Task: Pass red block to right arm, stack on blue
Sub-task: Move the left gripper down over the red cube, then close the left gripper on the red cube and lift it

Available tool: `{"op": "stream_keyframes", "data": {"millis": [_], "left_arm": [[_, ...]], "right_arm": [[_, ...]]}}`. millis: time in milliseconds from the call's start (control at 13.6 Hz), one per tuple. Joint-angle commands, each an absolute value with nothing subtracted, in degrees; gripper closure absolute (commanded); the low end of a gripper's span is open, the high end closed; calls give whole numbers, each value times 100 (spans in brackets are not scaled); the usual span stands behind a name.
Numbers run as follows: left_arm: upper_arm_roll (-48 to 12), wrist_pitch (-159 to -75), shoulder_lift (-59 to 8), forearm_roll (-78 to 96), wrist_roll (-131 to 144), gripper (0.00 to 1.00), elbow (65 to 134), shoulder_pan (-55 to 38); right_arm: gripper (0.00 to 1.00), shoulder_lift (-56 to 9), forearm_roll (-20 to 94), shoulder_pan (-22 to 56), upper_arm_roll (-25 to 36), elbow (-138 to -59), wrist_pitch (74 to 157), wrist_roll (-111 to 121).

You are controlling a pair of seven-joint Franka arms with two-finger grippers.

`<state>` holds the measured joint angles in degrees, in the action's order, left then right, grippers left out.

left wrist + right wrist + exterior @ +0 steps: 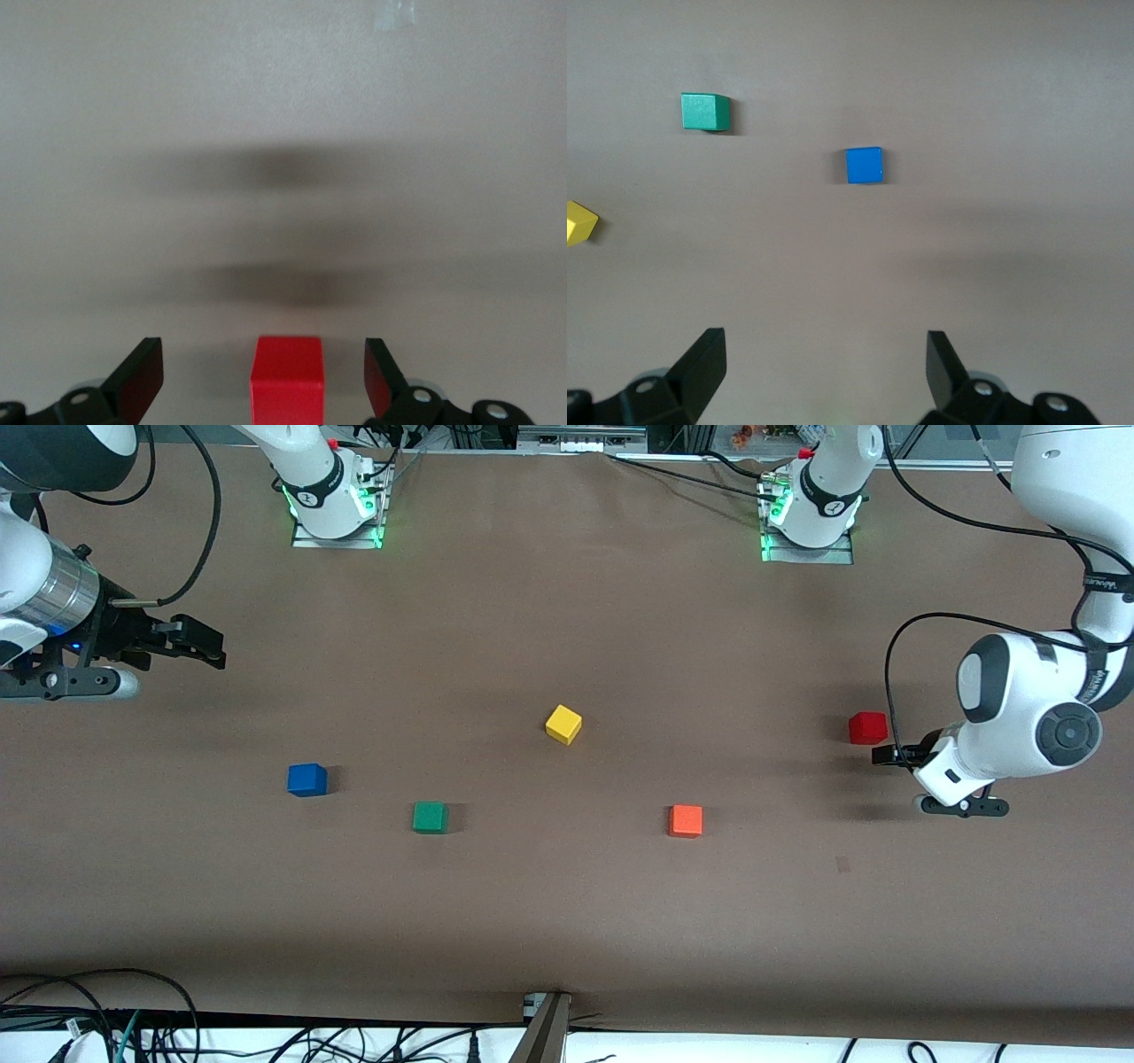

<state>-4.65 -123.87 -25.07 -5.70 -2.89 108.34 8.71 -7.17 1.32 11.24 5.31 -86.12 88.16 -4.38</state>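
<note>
The red block (867, 728) sits on the brown table toward the left arm's end. My left gripper (899, 778) is low beside it and open. In the left wrist view the red block (286, 379) lies between the spread fingertips (142, 365) of the gripper (261, 351), with a gap on each side. The blue cube (306, 779) sits toward the right arm's end. My right gripper (211, 651) hangs open and empty above the table at that end, waiting. In the right wrist view (824, 343) the blue cube (864, 166) shows ahead of it.
A green cube (430, 817) lies beside the blue one, toward the middle. A yellow cube (563, 724) sits mid-table. An orange cube (686, 820) lies nearer the front camera than the red block. Both arm bases stand along the table's back edge.
</note>
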Motion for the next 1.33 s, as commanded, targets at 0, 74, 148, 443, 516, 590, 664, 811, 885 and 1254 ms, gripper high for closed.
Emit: {"op": "stream_keyframes", "data": {"millis": [0, 74, 148, 443, 516, 590, 664, 811, 885, 1254], "left_arm": [[-501, -12927, -2144, -668, -928, 0, 11346, 1054], [-501, -13164, -2153, -668, -1019, 0, 11512, 1107], [-501, -13288, -2188, -668, -1020, 0, 11618, 1134], [-554, -13351, -2206, -318, -1002, 0, 11953, 1160], [-554, -13342, -2206, -308, -1002, 0, 11997, 1160], [-554, -13342, -2223, -273, -1002, 0, 12067, 1178], [-554, -13350, -2232, -81, -1002, 0, 12154, 1195], [-554, -13359, -2267, 149, -1002, 0, 12260, 1187], [-554, -13359, -2337, 149, -1002, 0, 12269, 1187], [-536, -13342, -2566, 105, -1072, 6, 12252, 1187]], "right_arm": [[0, -729, 202, 1081, 527, -8543, 8728, -475], [0, -729, 211, 1072, 536, -8543, 8728, -475], [0, -729, 211, 1081, 580, -8543, 8719, -466], [0, -729, 211, 1081, 580, -8543, 8719, -466], [0, -729, 211, 1081, 580, -8543, 8719, -466], [0, -729, 211, 1081, 580, -8552, 8719, -466], [0, -729, 211, 1081, 580, -8543, 8719, -466], [0, -729, 211, 1081, 580, -8552, 8719, -440], [0, -729, 211, 1081, 589, -8560, 8719, -431], [0, -729, 211, 1081, 580, -8552, 8719, -439]]}}
